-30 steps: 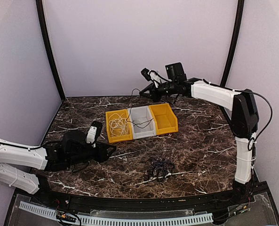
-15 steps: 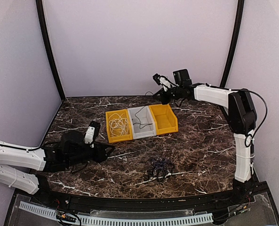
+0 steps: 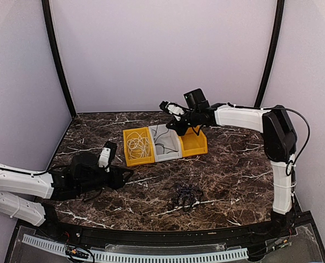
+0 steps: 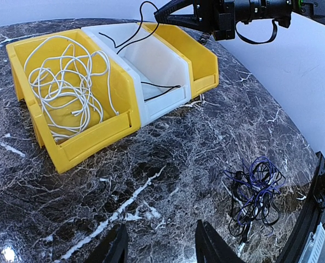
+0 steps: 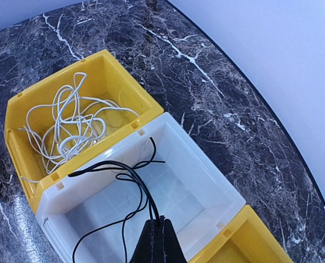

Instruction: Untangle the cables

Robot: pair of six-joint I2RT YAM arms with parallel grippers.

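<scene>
i'm on the black cable [image 5: 134,183] step: my right claw [image 5: 160,227] is pinched tight on it, poised just over the white bin [image 5: 206,161], with the cord's loops hanging down into that bin. the white cable [image 4: 63,87] already lies coiled in the yellow bin [image 4: 91,139] beside it, and a dark tangle [image 4: 255,192] sits on the table [image 4: 151,164] nearer the bases. next, i judge, it wants lowering and letting go so the whole cord drops inside, not over the rim. the right arm reaches far across the table, wrist tipped down; the left arm lies low, its claw [image 4: 162,249] half-spread on nothing, pointed at the bins.
</scene>
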